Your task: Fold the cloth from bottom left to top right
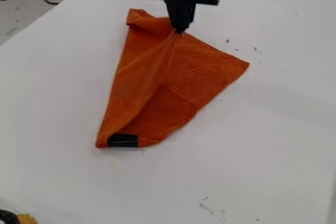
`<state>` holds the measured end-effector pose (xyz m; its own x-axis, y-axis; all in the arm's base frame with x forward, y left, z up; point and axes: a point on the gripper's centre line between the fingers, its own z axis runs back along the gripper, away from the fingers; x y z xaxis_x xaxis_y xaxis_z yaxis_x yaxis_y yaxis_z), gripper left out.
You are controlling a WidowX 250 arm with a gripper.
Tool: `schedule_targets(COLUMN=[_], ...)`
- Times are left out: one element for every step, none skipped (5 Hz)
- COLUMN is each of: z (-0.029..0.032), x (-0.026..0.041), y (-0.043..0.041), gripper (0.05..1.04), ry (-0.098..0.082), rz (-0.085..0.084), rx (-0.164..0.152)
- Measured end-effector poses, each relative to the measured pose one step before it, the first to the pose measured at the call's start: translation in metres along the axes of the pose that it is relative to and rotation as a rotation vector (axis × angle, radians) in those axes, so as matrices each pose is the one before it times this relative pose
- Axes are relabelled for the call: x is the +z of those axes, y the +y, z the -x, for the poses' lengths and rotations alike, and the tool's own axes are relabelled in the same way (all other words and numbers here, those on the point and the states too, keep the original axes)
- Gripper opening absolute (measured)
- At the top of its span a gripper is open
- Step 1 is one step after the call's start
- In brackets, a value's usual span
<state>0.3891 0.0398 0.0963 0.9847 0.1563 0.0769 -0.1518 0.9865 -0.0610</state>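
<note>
My gripper (178,30) hangs at the top middle of the camera view, its fingers together at the upper edge of the orange cloth (197,73). Cloth is pinched at the tips, and creases run down from that point. The cloth is partly folded over itself, with one corner at the upper left, one at the right and a narrow lower end toward the bottom left. A black patch (123,140) lies at that lower end.
The white table (263,144) carries a few small dark marks at the right and near the bottom. Cables lie beyond its edge at the upper left. A black and yellow object (26,218) shows at the bottom left corner.
</note>
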Motion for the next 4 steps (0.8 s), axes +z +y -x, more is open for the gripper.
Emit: schedule_targets(z=[-0.00523, -0.01228, -0.00196, -0.00276], x=[-0.03138, -0.02027, -0.00985, 0.00030], y=[-0.00980, -0.00838, -0.00703, -0.00101], gripper=[0.063, 0.063, 0.090, 0.253], ry=[0.0399, 0.0012, -0.0029, -0.0136], rz=[0.0681, 0.0453, 0.0111, 0.0021], rx=[-0.0255, -0.0160, -0.0086, 0.0207])
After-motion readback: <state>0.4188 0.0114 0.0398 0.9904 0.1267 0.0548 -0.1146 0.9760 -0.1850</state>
